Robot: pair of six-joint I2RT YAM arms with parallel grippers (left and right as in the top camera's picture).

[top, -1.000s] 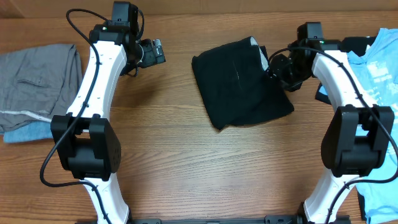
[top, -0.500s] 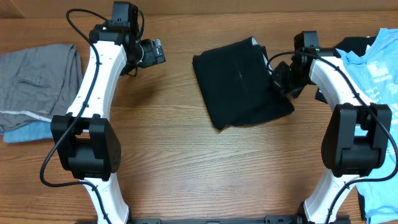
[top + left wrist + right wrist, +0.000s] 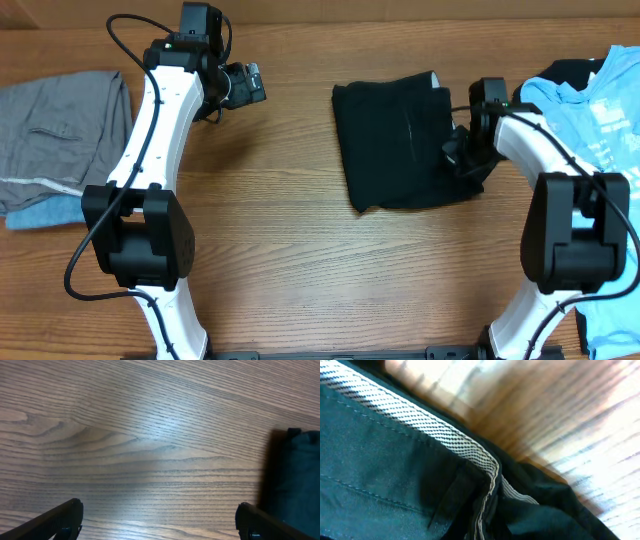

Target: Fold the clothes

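Black shorts (image 3: pixel 400 140) pinched in right end effector (image 3: pixel 459 160), striped waistband (image 3: pixel 420 421) wrist-view only; left end effector (image 3: pixel 160 515) spread.

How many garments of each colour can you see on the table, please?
Light blue: 2, T-shirt and blue piece
Black: 2, shorts and black piece under T-shirt
Grey: 1, grey garment
Total: 5

Left end effector (image 3: pixel 250 82) spread wide; right end effector (image 3: pixel 462 155) clamped tight.
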